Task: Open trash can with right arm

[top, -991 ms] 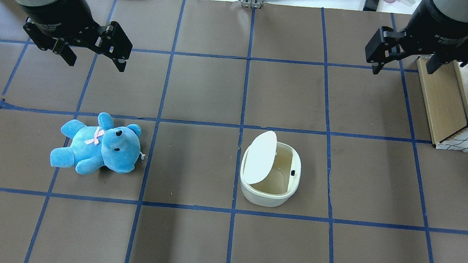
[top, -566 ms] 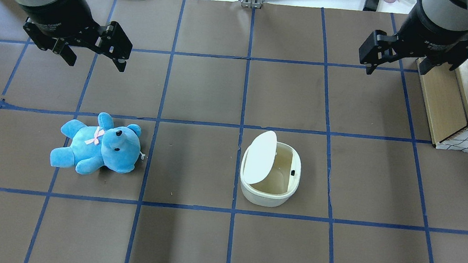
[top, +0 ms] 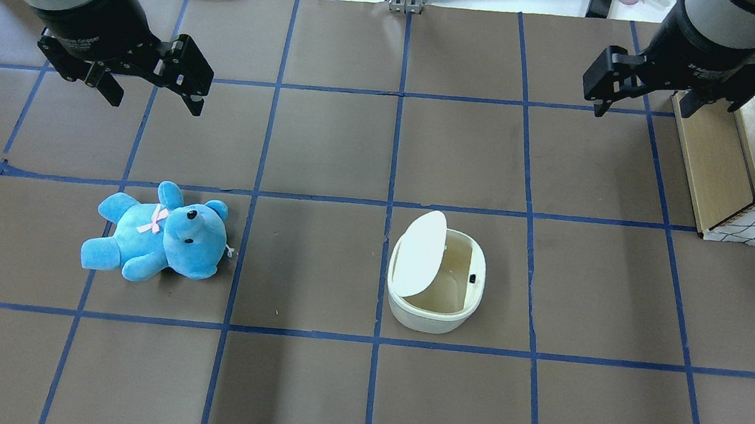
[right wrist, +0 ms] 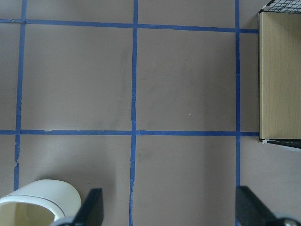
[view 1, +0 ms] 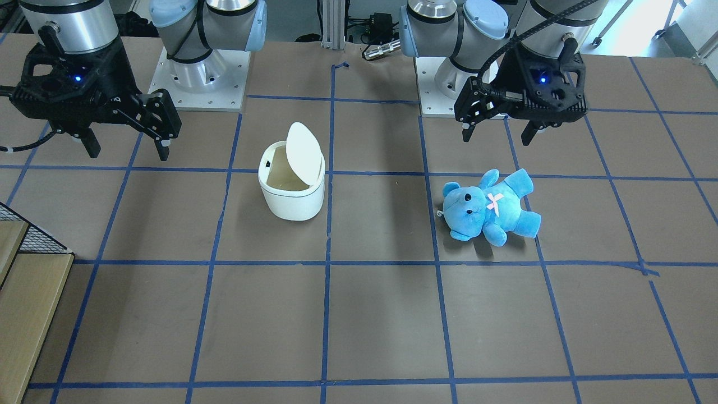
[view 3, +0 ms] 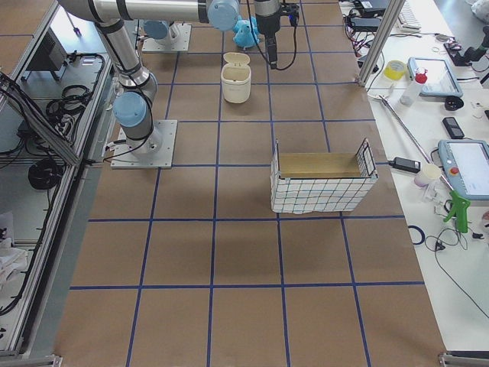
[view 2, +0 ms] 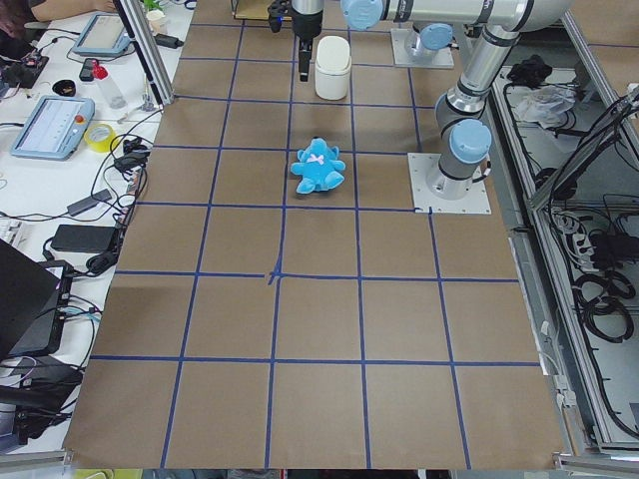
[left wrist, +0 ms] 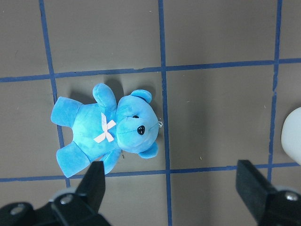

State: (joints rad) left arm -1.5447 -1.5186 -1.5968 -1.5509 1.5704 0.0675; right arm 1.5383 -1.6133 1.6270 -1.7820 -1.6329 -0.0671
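The white trash can (top: 432,305) stands mid-table with its flip lid (top: 419,253) tipped up, so the beige inside shows. It also shows in the front view (view 1: 291,196), the right side view (view 3: 235,82) and the right wrist view (right wrist: 40,200). My right gripper (top: 649,101) is open and empty, high above the table, far behind and to the right of the can; it also shows in the front view (view 1: 127,148). My left gripper (top: 155,100) is open and empty, above and behind the blue plush bear (top: 158,234).
A wooden box with a wire-grid wall (top: 749,178) stands at the right edge, just under my right arm; it also shows in the right side view (view 3: 321,180). The bear (view 1: 488,207) lies on its back, left of the can. Blue tape lines grid the brown table.
My right gripper has shifted a little toward the far edge and its wrist has turned slightly. The trash can, its lid, the bear and my left gripper have not moved.
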